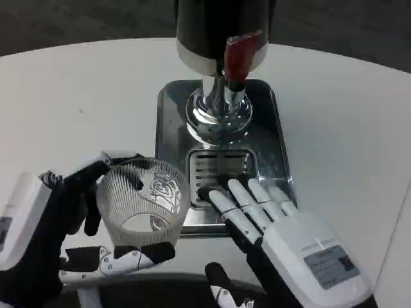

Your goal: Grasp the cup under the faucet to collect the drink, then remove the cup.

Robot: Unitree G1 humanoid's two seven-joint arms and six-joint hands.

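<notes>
At lower left of the frame, the left hand [45, 224] grips the one ribbed glass cup [144, 202], apparently empty, so collecting seems not yet done. The cup must next move up-right beneath the single dispenser's [221, 38] red-handled faucet [241, 54], over the drip tray [221, 170], where the right hand [282, 231] rests with fingers spread.

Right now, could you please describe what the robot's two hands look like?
The left hand has a white back, black palm parts and white-and-black fingers. The right hand has a glossy white back bearing a small grey rectangular label with dark print, slim white fingers and black joints underneath.
</notes>
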